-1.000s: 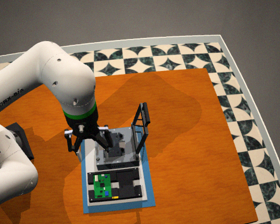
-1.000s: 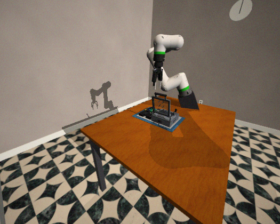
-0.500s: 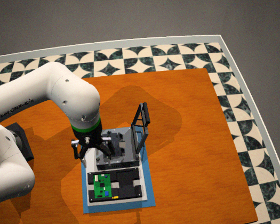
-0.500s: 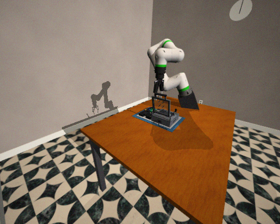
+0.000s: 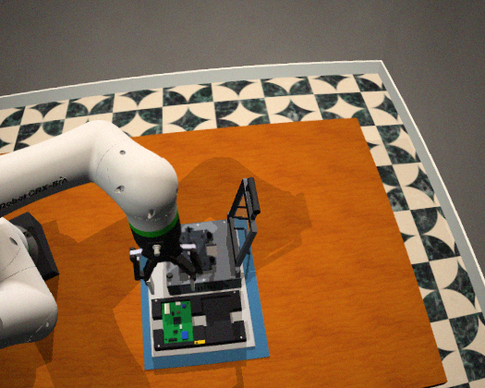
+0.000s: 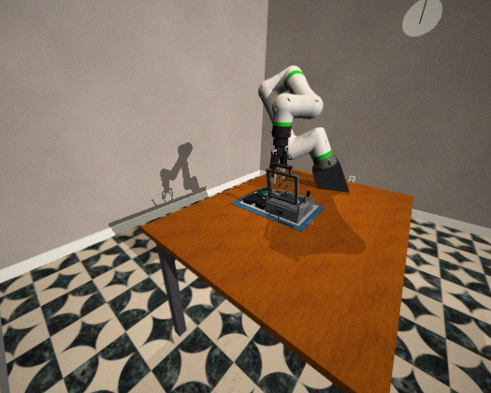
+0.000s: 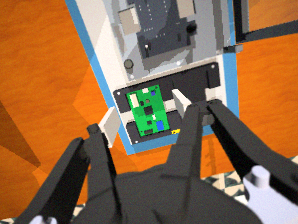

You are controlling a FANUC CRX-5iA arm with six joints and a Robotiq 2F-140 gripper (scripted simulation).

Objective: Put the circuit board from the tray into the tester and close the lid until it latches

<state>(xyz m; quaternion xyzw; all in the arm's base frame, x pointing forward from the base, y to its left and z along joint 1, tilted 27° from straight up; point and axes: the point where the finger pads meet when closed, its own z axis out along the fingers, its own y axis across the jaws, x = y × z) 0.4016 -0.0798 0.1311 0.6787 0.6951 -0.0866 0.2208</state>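
Circuit board (image 5: 177, 321) (image 6: 265, 192) (image 7: 148, 111) lies face up in one pocket of the black tray (image 5: 221, 300) (image 6: 254, 198) (image 7: 200, 77), below the Robotiq gripper (image 5: 171, 283) (image 6: 278, 177) (image 7: 145, 106) and apart from its fingertips. In the wrist view, the board appears between the two pale finger pads, with its long axis running roughly crosswise to the line from one pad to the other. The end carrying the white connector (image 5: 166, 309) (image 7: 133, 100) points away from the gripper's palm in that view, toward the tester (image 5: 221, 254) (image 6: 289, 211) (image 7: 210, 30); the end with the blue component (image 5: 185, 335) (image 7: 160, 125) points back toward the palm. The connector sits near one corner of its end, on the side of the finger at the left of the wrist view. The gripper's fingers stand partly apart with nothing between them, and their gap looks wider than the board's short side. The tray's other pocket lies toward the finger at the right of the wrist view. Beyond the fingertips, farther from the palm than the tray in that view, is the tester, its framed lid (image 5: 247, 247) (image 6: 296, 189) (image 7: 241, 25) standing raised on the right finger's side. A yellow tag (image 5: 200, 342) (image 7: 175, 131) marks the tray's palm-side edge, just beside the board's blue-component end.
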